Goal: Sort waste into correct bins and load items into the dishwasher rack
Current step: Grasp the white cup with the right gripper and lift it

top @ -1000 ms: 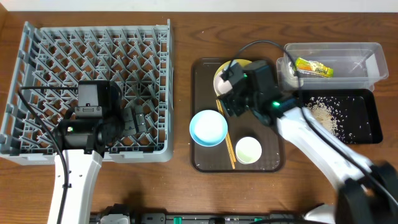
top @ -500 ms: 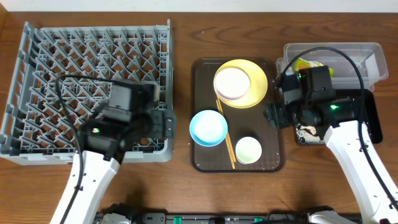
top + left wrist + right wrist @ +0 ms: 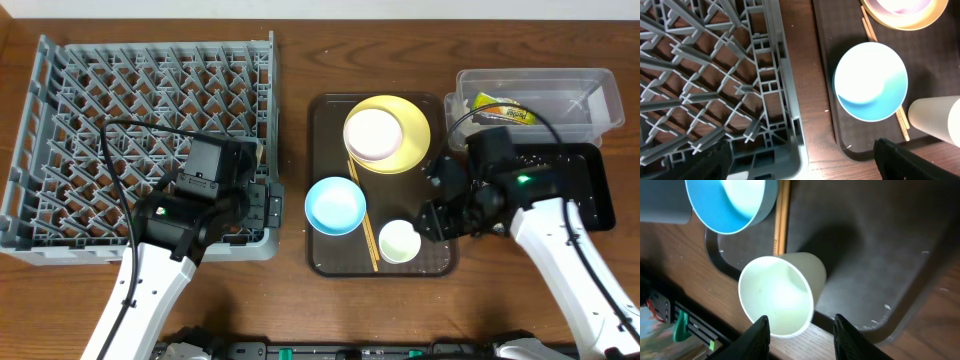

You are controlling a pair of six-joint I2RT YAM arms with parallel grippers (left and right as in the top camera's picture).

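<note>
Brown wooden tabletop [image 3: 300,60] carries the grey rack [image 3: 100,90] on the left, a dark brown serving tray [image 3: 325,120] in the middle, and the clear tub [image 3: 590,90] with the black tray [image 3: 592,190] just in front of it on the right.

Since half a second ago the right arm has swung off the black tray and down to the serving tray's front right corner. The left arm has shifted only a little, and it sits over the rack's front right corner. Nothing on the serving tray has moved.

The right gripper [image 3: 801,335] is partly open. In the right wrist view the small white cup [image 3: 777,297] stands mouth-up straight ahead of it, its rim reaching down between the two fingers. Whether either finger touches the cup cannot be told.

The left gripper [image 3: 805,167] is wide open and holds nothing, its fingers straddling the rack's corner. The light blue bowl [image 3: 870,80] sits ahead and to its right, well clear of it.

The chopsticks [image 3: 366,228] lie between the blue bowl and the cup. The white bowl [image 3: 372,135] rests on the yellow plate [image 3: 412,145] at the serving tray's far end. The snack wrapper [image 3: 503,108] lies inside the clear tub.
</note>
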